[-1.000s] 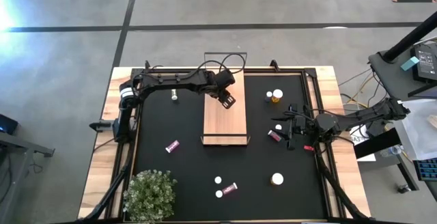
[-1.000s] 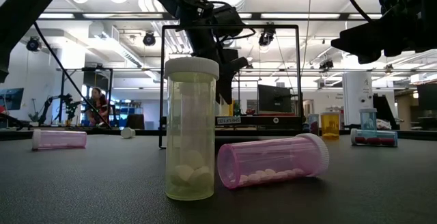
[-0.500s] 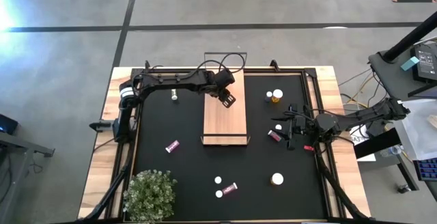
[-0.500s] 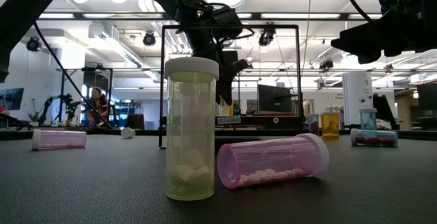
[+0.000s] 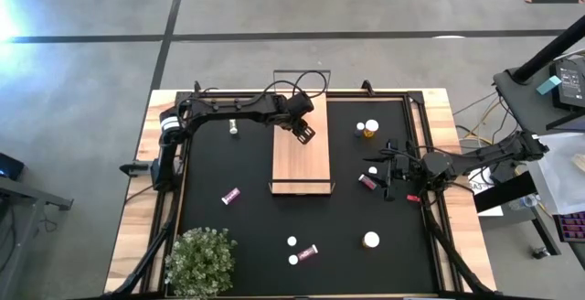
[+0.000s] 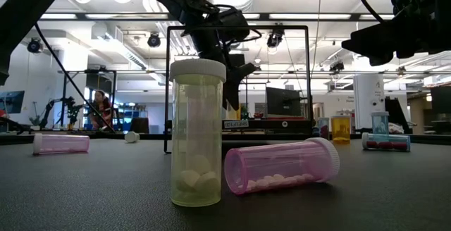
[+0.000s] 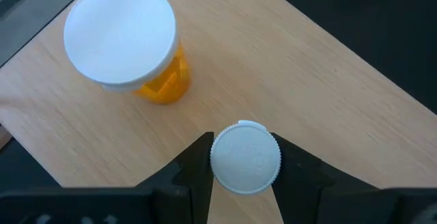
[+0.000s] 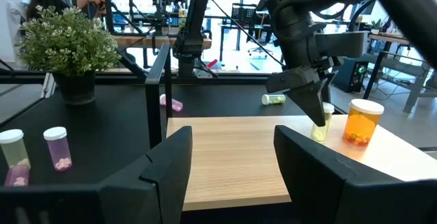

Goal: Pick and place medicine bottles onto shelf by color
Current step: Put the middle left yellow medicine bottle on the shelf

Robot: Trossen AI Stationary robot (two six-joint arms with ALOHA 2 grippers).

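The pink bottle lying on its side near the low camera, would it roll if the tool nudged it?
Probably yes: the pink translucent plastic bottle lies sideways on the flat black mat, so its round body should roll. It looks light, holding few pills. Its wider white cap might curve its path.

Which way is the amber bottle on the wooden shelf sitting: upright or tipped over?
Upright. The amber bottle stands on its base on the shelf, white cap uppermost, also seen upright in the right wrist view.
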